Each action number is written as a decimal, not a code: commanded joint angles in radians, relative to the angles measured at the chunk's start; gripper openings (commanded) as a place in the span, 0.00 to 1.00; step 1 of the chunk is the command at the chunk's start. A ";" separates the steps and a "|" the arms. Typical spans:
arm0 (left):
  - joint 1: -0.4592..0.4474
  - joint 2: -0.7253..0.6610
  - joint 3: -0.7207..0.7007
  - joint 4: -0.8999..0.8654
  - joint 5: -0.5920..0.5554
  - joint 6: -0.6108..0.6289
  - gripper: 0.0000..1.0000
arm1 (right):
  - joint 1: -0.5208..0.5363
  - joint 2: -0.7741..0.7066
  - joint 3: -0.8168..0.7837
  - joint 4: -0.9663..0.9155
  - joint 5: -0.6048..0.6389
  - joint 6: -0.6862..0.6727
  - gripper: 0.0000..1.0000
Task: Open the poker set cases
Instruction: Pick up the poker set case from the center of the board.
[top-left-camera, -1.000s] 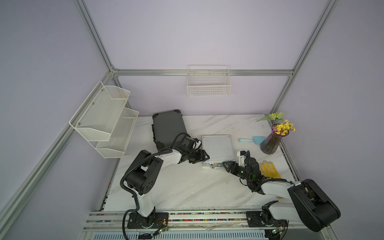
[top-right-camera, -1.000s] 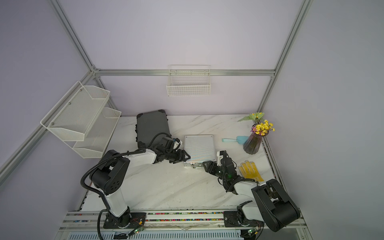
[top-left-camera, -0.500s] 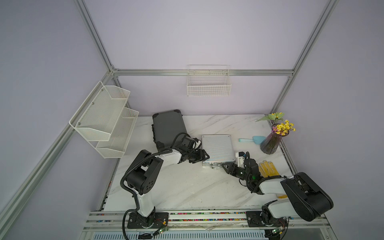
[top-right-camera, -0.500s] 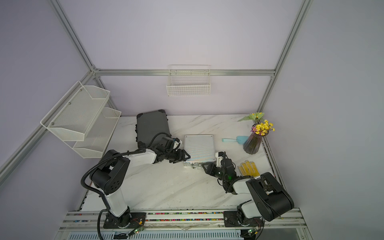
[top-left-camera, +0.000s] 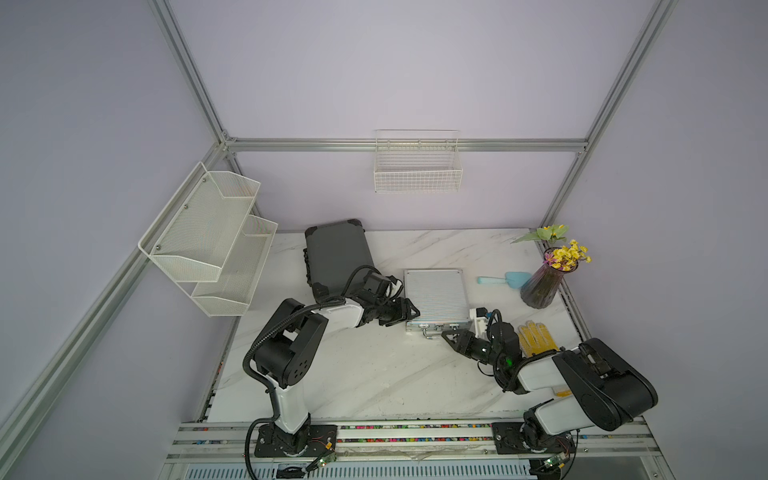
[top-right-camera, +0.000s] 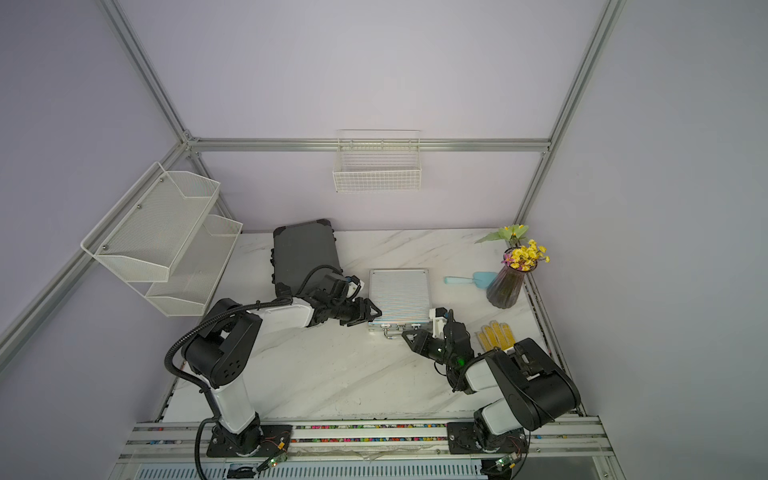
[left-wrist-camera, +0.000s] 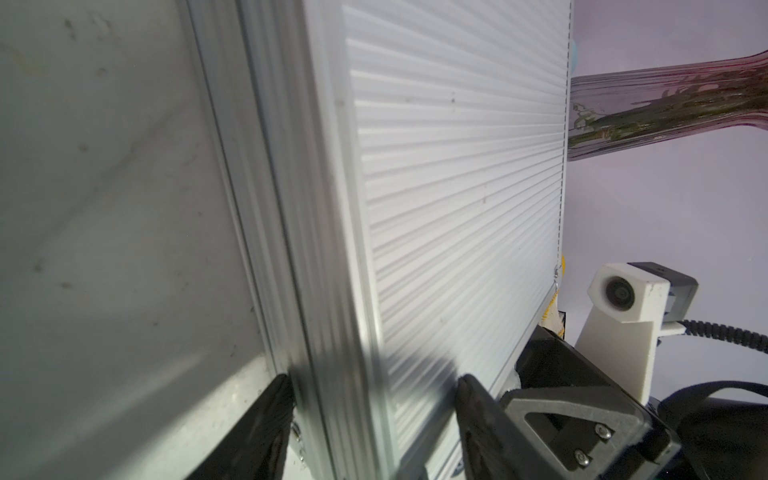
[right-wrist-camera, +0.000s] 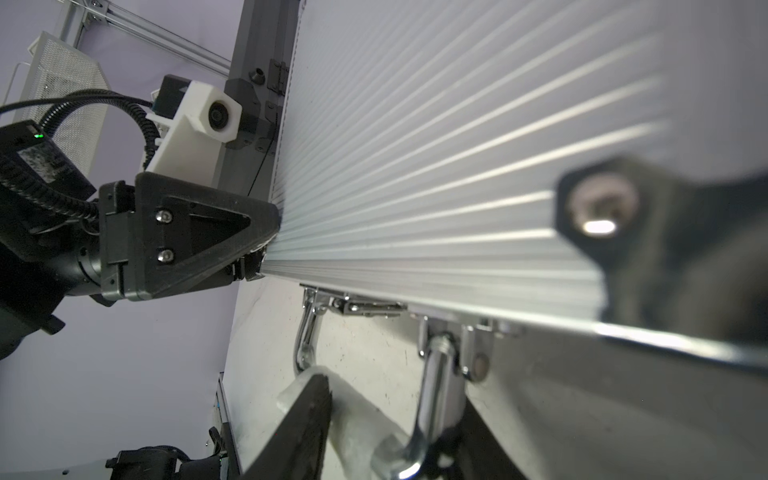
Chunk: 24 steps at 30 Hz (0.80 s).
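The ribbed silver poker case (top-left-camera: 436, 296) (top-right-camera: 400, 296) lies closed mid-table. The larger dark grey case (top-left-camera: 337, 253) (top-right-camera: 305, 254) lies closed behind my left arm. My left gripper (top-left-camera: 409, 312) (top-right-camera: 372, 312) (left-wrist-camera: 370, 401) is shut on the silver case's near-left corner, one finger (left-wrist-camera: 473, 409) on the ribbed lid, the other against the side wall. My right gripper (top-left-camera: 451, 334) (top-right-camera: 410, 335) (right-wrist-camera: 395, 432) sits at the case's front edge, open. The chrome and white handle (right-wrist-camera: 357, 419) lies between its fingers, and one finger (right-wrist-camera: 307, 419) is beside the white grip.
A purple vase of yellow flowers (top-left-camera: 540, 286) stands at the right edge, with a blue scoop (top-left-camera: 505, 279) beside it. Yellow gloves (top-left-camera: 536, 336) lie next to my right arm. A white mesh shelf (top-left-camera: 208, 241) and a wire basket (top-left-camera: 417, 170) hang on the walls.
My right gripper has moved in to the silver case's handle and its jaws have narrowed round it. The left gripper has kept its hold on the corner.
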 joint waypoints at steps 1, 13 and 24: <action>-0.007 0.046 -0.014 0.006 0.001 -0.007 0.62 | 0.006 0.006 0.001 0.079 -0.029 0.027 0.43; -0.007 0.048 -0.013 0.013 0.009 -0.009 0.63 | 0.006 0.048 -0.003 0.130 -0.015 0.079 0.37; -0.008 0.043 -0.029 0.049 0.015 -0.031 0.62 | 0.006 0.142 -0.013 0.246 0.018 0.268 0.34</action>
